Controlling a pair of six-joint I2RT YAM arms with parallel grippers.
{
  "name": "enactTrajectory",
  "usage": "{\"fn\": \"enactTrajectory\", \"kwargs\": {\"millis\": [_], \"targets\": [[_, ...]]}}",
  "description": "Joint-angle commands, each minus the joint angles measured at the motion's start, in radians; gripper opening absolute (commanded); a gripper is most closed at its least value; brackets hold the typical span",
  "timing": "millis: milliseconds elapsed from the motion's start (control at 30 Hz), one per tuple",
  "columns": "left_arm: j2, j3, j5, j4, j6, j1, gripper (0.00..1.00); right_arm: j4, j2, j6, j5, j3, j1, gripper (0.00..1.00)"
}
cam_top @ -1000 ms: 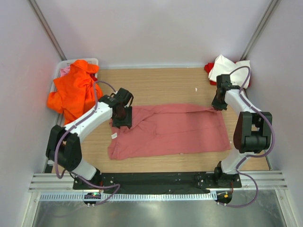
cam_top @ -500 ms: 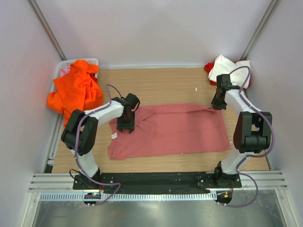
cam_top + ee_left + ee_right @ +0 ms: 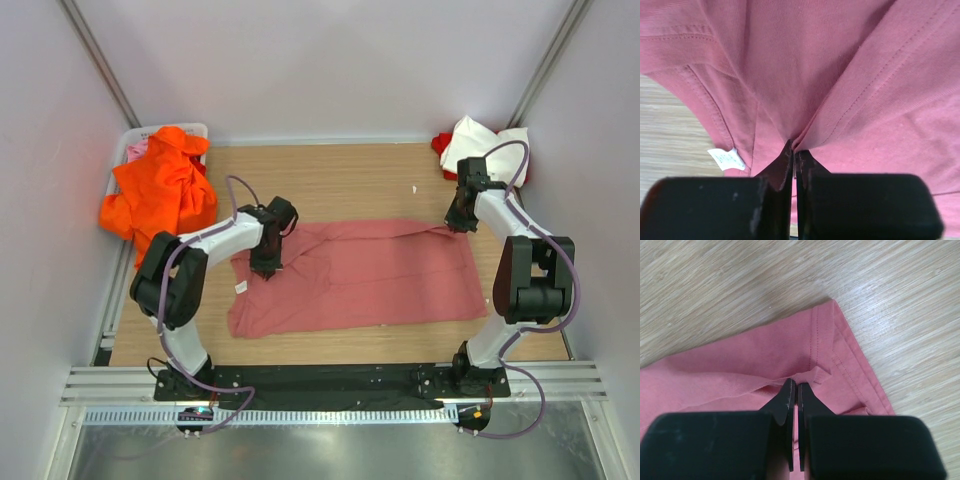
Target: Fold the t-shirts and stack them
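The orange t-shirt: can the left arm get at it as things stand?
Probably not yet. Nothing blocks the way to the orange t-shirt, but the left gripper is shut on a fold of the salmon-pink t-shirt and must release first.

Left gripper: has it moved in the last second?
Yes. The left gripper moved down and pinched shut on the salmon-pink t-shirt.

The wooden worktop (image 3: 350, 175) carries a salmon-pink t-shirt (image 3: 370, 275) spread across its middle (white label (image 3: 241, 287) at its left end). A white t-shirt (image 3: 485, 140) and a red t-shirt (image 3: 441, 146) lie bunched at the far right corner.
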Motion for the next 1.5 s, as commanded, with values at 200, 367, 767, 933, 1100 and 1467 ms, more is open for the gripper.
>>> {"fn": "enactTrajectory", "kwargs": {"millis": [200, 367, 767, 933, 1100, 1467], "targets": [[-0.205, 0.125, -0.081, -0.163, 0.044, -0.010, 0.00, 0.007, -0.113, -0.001, 0.010, -0.020, -0.002, 0.01], [-0.305, 0.116, -0.089, -0.229, 0.038, -0.010, 0.00, 0.000, -0.113, 0.004, 0.019, -0.042, -0.002, 0.01], [-0.494, 0.010, -0.052, -0.335, -0.001, -0.010, 0.00, -0.033, -0.141, 0.025, 0.098, -0.083, -0.002, 0.01], [-0.551, -0.060, -0.029, -0.346, -0.016, -0.010, 0.00, -0.046, -0.182, 0.041, 0.105, -0.138, -0.002, 0.01], [-0.587, -0.074, 0.037, -0.397, -0.031, -0.013, 0.40, -0.053, -0.256, 0.076, 0.136, -0.248, -0.002, 0.76], [-0.657, -0.083, 0.090, -0.311, -0.126, -0.019, 0.71, 0.009, -0.323, 0.085, -0.020, -0.124, 0.035, 1.00]]}}
